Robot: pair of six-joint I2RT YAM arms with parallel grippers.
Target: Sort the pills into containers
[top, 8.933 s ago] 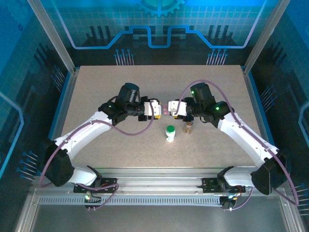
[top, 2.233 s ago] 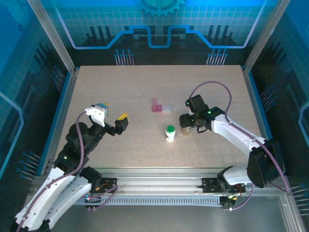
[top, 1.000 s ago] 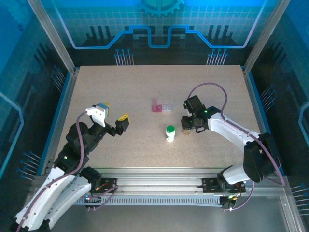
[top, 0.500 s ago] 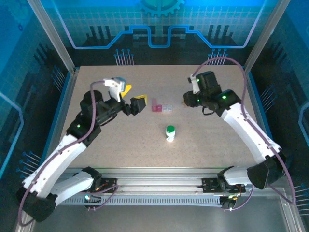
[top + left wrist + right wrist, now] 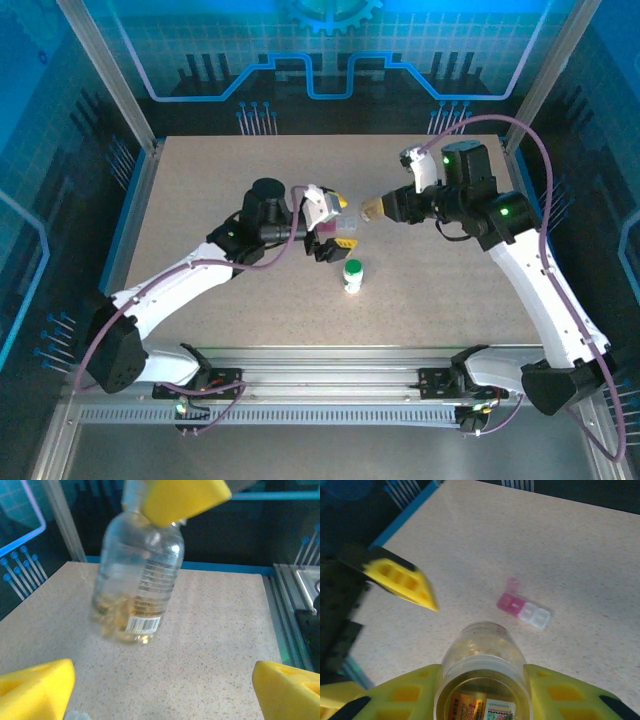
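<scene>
Notably, L wrist cam gives vial (image 5: 131,575) barcode (image 5: 144,624); top too small.

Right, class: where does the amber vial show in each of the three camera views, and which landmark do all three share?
Top external: the amber vial is right of centre, held by the right gripper.
Left wrist: the vial is upper left of centre, tilted.
Right wrist: the vial is at bottom centre, clamped in that gripper.
Shared landmark: the speckled table.
</scene>
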